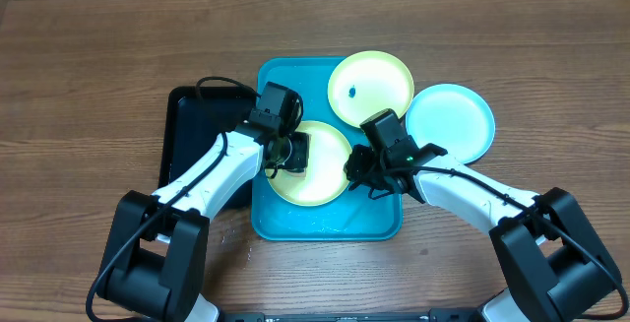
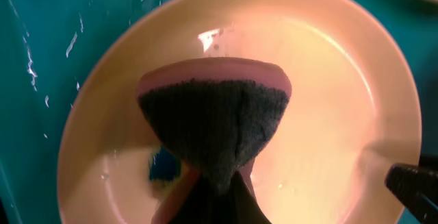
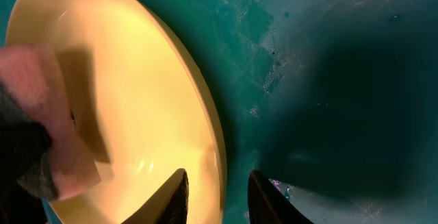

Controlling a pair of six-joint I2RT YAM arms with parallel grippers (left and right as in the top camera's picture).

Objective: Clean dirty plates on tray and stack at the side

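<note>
Left gripper (image 1: 288, 153) clenched on sponge (image 2: 213, 125) | right gripper (image 3: 217, 186) straddling plate (image 1: 313, 164) rim at 3 o'clock | I judge it light, stiff, wet-slippery.

Sponge pressed on a plate

A dark-faced pink sponge (image 2: 213, 125) sits on the pale plate (image 2: 328, 80) in the blue tray (image 2: 48, 46), a blue speck (image 2: 163, 166) beside it.

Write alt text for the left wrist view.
A pink sponge with a dark scouring face, pinched in the left gripper, presses on a pale yellow round plastic plate that lies on the wet turquoise plastic tray. A small blue speck sits beside the sponge.
</note>
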